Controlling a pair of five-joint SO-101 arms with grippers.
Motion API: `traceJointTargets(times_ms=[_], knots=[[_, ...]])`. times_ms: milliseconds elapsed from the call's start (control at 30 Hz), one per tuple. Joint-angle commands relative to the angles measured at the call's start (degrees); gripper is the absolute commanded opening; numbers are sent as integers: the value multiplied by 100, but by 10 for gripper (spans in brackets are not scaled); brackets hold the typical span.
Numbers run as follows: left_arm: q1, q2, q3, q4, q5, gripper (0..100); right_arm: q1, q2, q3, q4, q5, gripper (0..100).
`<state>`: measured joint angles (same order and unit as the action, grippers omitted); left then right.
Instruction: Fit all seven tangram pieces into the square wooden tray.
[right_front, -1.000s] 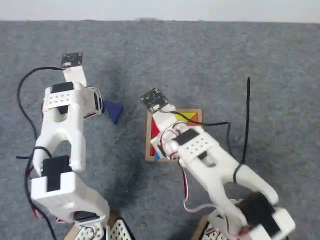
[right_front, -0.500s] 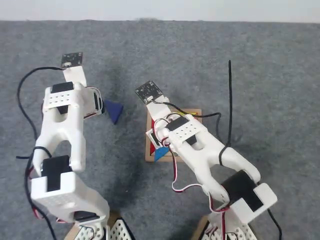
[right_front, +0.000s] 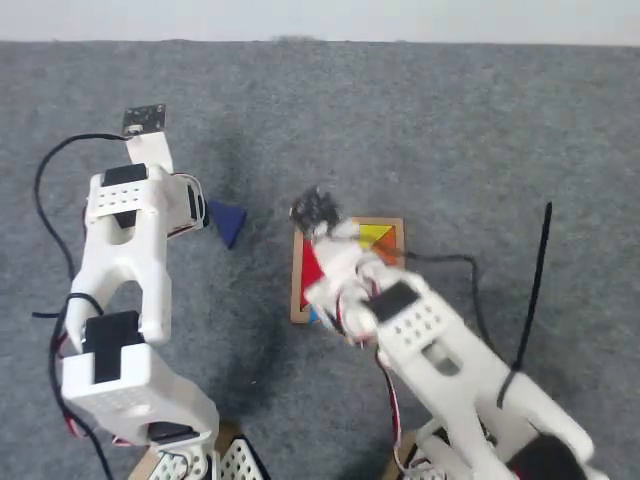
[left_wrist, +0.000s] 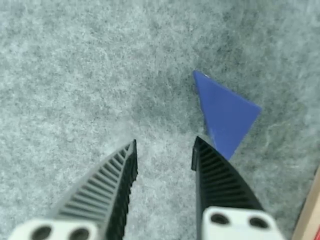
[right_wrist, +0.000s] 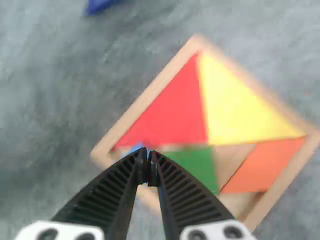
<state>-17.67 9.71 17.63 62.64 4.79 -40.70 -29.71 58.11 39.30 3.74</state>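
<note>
The square wooden tray (right_front: 297, 290) lies at mid-table holding red (right_front: 310, 262), yellow (right_front: 372, 235) and orange (right_front: 386, 252) pieces. In the right wrist view the tray (right_wrist: 149, 98) also shows a green piece (right_wrist: 192, 167) and a bare wooden patch. My right gripper (right_wrist: 148, 161) is shut and empty, its tips over the tray's edge where a light blue piece (right_wrist: 132, 149) peeks out. A dark blue triangle (right_front: 229, 222) lies on the carpet left of the tray. My left gripper (left_wrist: 165, 145) hangs open just beside this triangle (left_wrist: 224, 112), not touching it.
Grey carpet covers the whole table. The right arm (right_front: 440, 350) crosses over the tray's near side. A black cable (right_front: 530, 300) rises to the right of it. The arm bases stand at the front edge.
The right arm has swung leftward over the tray and then back to the right, drawing nearer the front. The left arm and the dark blue triangle have stayed put.
</note>
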Motion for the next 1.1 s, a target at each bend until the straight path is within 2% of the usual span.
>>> traceJointTargets(times_ms=[0,333,700,1067], knots=[[114,-53,-31,-114,-44,174,-66,-400,53,374,158,6],[105,-53,-31,-114,-26,174,-251,-303,44,470,158,6],[114,-62,-31,-114,-44,174,-268,1332,-1029,426,114,7],[105,-88,-31,-105,-44,174,-277,1886,-1530,426,-88,7]])
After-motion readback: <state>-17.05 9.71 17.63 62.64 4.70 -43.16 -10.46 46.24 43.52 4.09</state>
